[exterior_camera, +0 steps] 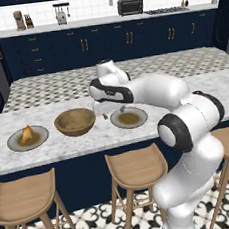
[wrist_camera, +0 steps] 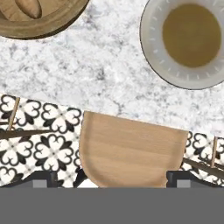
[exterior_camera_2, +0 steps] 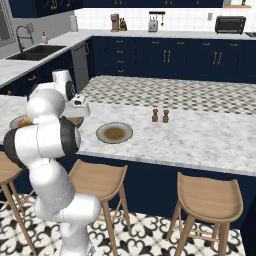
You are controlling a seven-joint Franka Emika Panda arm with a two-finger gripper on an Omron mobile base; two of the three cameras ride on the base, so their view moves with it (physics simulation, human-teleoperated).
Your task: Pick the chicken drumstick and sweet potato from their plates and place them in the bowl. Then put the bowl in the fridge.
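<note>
Beside the bowl (exterior_camera: 75, 122), on its right, the fingers (exterior_camera: 113, 111) hang empty and spread above the bench (exterior_camera: 89, 139), between the bowl and the bare plate (exterior_camera: 129, 117). The sweet potato (wrist_camera: 29, 8) already lies inside the bowl. The chicken drumstick (exterior_camera: 26, 134) sits on the plate (exterior_camera: 27, 139) left of the bowl, opposite the fingers, its long axis hard to judge.

The arm bends forward over the tabletop's near edge, wrist turned down, the claw (exterior_camera: 107, 115) hanging with fingertips (wrist_camera: 43, 178) apart, empty.
</note>
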